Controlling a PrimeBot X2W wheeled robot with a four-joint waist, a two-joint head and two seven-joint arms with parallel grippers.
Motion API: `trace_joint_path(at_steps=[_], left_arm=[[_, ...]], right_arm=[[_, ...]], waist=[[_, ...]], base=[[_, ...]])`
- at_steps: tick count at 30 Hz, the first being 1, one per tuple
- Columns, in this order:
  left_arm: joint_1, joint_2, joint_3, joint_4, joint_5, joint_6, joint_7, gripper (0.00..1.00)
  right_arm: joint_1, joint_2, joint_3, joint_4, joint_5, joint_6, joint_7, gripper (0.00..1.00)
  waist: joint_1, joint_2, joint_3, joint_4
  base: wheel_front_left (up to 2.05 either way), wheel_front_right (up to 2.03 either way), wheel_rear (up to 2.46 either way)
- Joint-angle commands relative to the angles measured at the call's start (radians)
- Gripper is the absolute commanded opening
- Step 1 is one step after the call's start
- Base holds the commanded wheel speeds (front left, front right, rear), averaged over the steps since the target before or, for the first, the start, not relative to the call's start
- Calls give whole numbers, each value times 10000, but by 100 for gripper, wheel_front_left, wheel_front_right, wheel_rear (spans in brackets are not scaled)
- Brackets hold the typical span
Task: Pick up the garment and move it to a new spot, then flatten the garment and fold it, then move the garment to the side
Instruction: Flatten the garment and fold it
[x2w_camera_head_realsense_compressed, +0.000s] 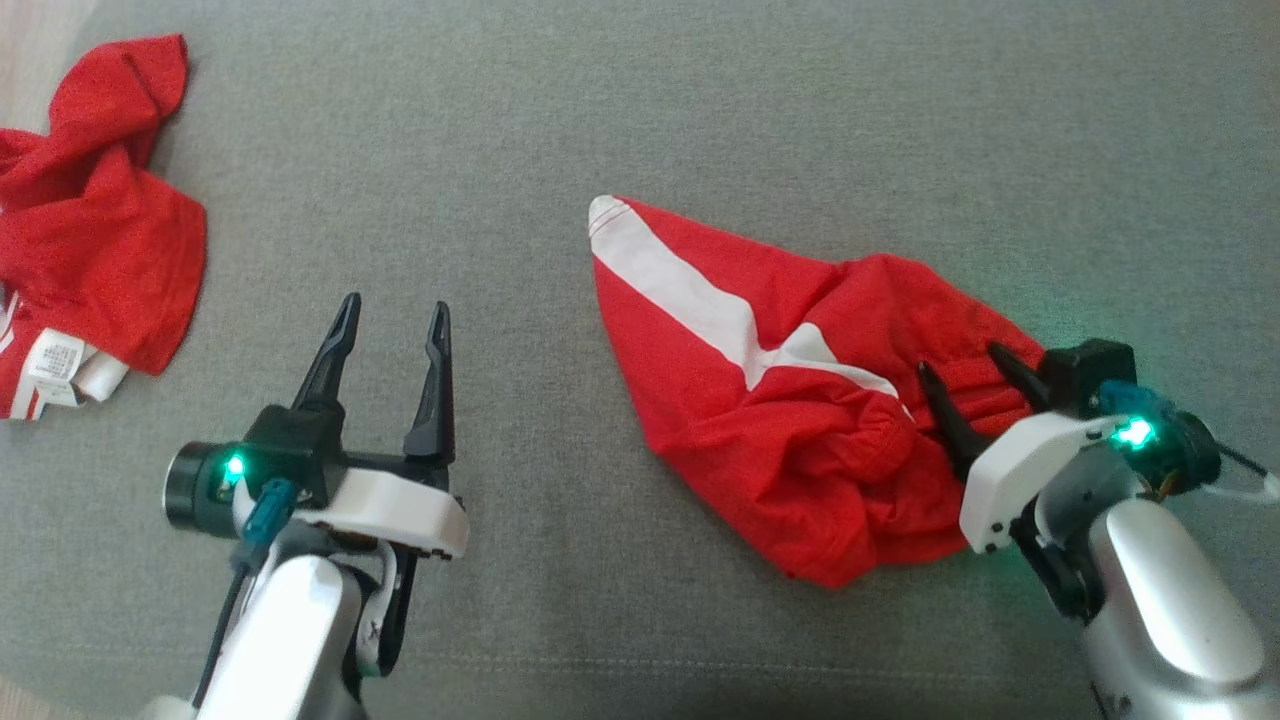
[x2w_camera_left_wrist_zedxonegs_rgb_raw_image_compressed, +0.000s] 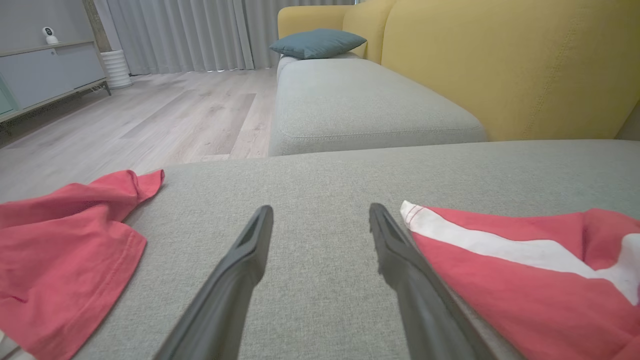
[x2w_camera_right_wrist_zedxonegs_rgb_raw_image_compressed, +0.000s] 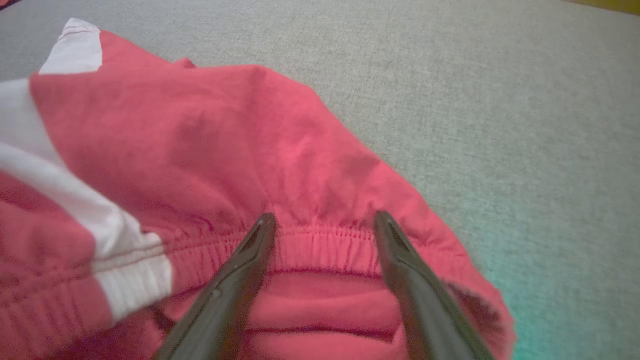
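A crumpled red garment (x2w_camera_head_realsense_compressed: 780, 400) with a white stripe lies on the grey cushion (x2w_camera_head_realsense_compressed: 500, 150), right of centre. My right gripper (x2w_camera_head_realsense_compressed: 956, 358) is open at the garment's right end. In the right wrist view its fingertips (x2w_camera_right_wrist_zedxonegs_rgb_raw_image_compressed: 270, 220) straddle a stretch of the gathered elastic waistband (x2w_camera_right_wrist_zedxonegs_rgb_raw_image_compressed: 325, 240) of the garment (x2w_camera_right_wrist_zedxonegs_rgb_raw_image_compressed: 200, 150); whether they touch the cloth I cannot tell. My left gripper (x2w_camera_head_realsense_compressed: 395, 302) is open above bare cushion, left of the garment. In the left wrist view that gripper (x2w_camera_left_wrist_zedxonegs_rgb_raw_image_compressed: 321, 206) holds nothing, and the garment's striped corner (x2w_camera_left_wrist_zedxonegs_rgb_raw_image_compressed: 525, 280) lies just beside its right finger.
A second red garment (x2w_camera_head_realsense_compressed: 100, 230) with a white label lies bunched at the cushion's far left edge, also seen in the left wrist view (x2w_camera_left_wrist_zedxonegs_rgb_raw_image_compressed: 60, 260). Beyond are a yellow sofa back (x2w_camera_left_wrist_zedxonegs_rgb_raw_image_compressed: 500, 65), a teal pillow (x2w_camera_left_wrist_zedxonegs_rgb_raw_image_compressed: 317, 42), a wooden floor (x2w_camera_left_wrist_zedxonegs_rgb_raw_image_compressed: 175, 110) and a grey cabinet (x2w_camera_left_wrist_zedxonegs_rgb_raw_image_compressed: 45, 70).
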Motion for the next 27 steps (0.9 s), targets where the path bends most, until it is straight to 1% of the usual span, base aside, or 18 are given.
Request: trace_joint_path(at_steps=[1,2,3,7,11,17,21,22,27], left_arm=[[-455,99,377,-260,94,1,-117,100],[-462,89,386,-245,95,-2,-125,100],[-470,88,403,-227,90,-11,-132,100],[-513,58,459,-181,99,-25,-150,100],[-526,10,486,-162,129,-22,-159,100],[-588,-61,505,-203,193,-79,-163,100],[-724,-147,495,-232,246,-157,-164,100],[-724,-147,495,-232,246,-157,-164,100],[-902,-262,540,-253,325,-229,-165,100]], right_arm=[[-438,-181,290,-40,108,75,89,75],[-526,-213,322,68,152,75,84,36],[-607,-253,340,156,198,75,69,0],[-895,-452,274,189,388,75,-299,0],[-1175,-696,20,-44,466,75,-666,0],[-1883,-1096,-238,-172,568,75,-846,0],[-2603,-1425,-240,199,656,75,-996,0],[-2603,-1425,-240,199,656,75,-996,0],[-3514,-1826,-185,1127,711,75,-1389,0]], waist=[[0,0,87,64],[0,0,107,73],[0,0,128,73],[0,0,193,66],[0,0,207,27],[0,0,305,27],[0,0,514,162],[0,0,514,162],[0,0,814,395]], base=[[0,0,0],[0,0,0],[0,0,0],[0,0,0],[0,0,0],[0,0,0],[0,0,0],[0,0,0],[0,0,0]])
